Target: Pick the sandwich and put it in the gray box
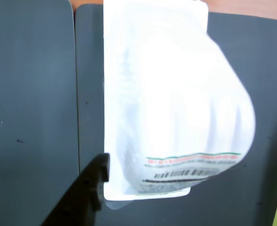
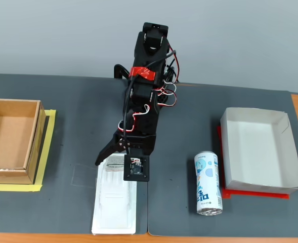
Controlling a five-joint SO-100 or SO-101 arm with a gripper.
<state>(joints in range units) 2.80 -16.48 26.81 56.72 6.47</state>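
- Sandwich [image 2: 114, 196] lies flat on the desk [image 2: 68, 126], directly beneath the gripper [image 2: 119, 158].
- Gripper spread; straddle its width before pinching.

Quick headcount of what's on the table [image 2: 270, 230]: one sandwich [image 2: 113, 205], a flat white wrapped packet, and it's the only one in both views. One gray box [image 2: 260, 152] on a red base plate [image 2: 255, 193], so one of each there. One brown cardboard box [image 2: 9, 142] over on the left of the fixed view, sitting on one square of yellow tape [image 2: 48, 147]. One blue-and-white drink can [image 2: 208, 183] lying on its side. Two dark mats [image 2: 68, 116] side by side, seam down the middle. One black arm [image 2: 146, 96] with a single gripper [image 2: 119, 156].
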